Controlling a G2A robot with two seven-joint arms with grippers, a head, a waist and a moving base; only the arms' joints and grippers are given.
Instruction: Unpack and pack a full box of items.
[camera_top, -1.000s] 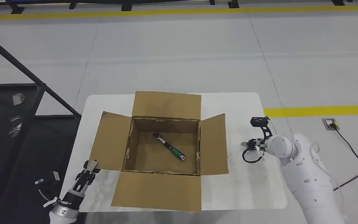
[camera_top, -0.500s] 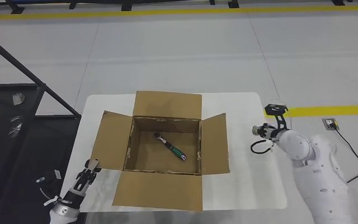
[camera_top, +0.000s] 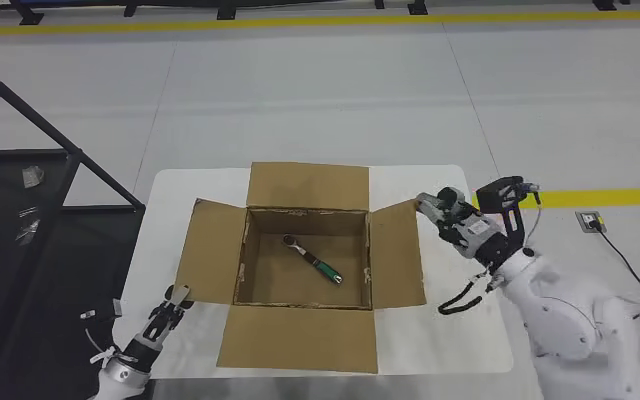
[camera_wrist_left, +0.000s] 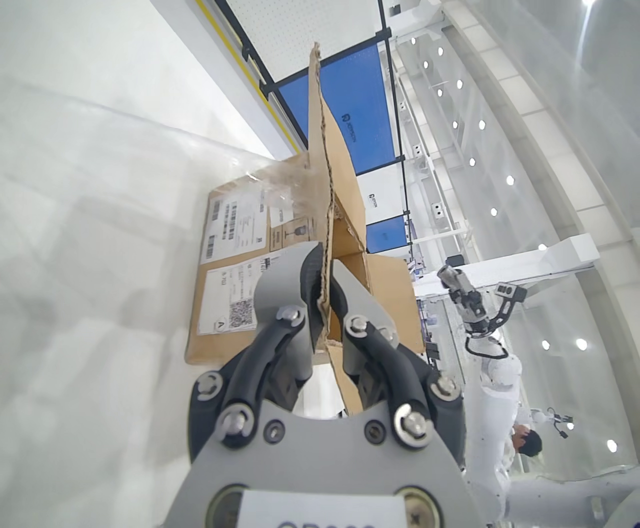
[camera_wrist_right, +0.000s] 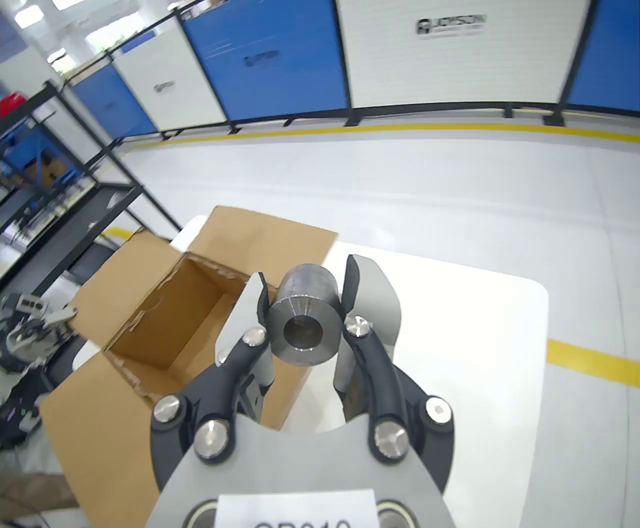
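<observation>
Box (camera_top: 300, 340) open, cylinder (camera_wrist_right: 305, 320) in right hand (camera_wrist_right: 305, 279)

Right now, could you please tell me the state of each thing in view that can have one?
Box: open, four flaps spread outward.
Ratchet wrench: lying flat inside the box.
Metal cylinder: held, off the table.
Right gripper: shut on the metal cylinder.
Left gripper: shut on the edge of a box flap.

I saw the box (camera_top: 303, 186) on the table (camera_top: 452, 335), wrench (camera_top: 312, 258) inside; right gripper (camera_wrist_right: 304, 286) had the cylinder (camera_wrist_right: 303, 327) above its right flap, left gripper (camera_wrist_left: 325, 274) on its near-left corner.
</observation>
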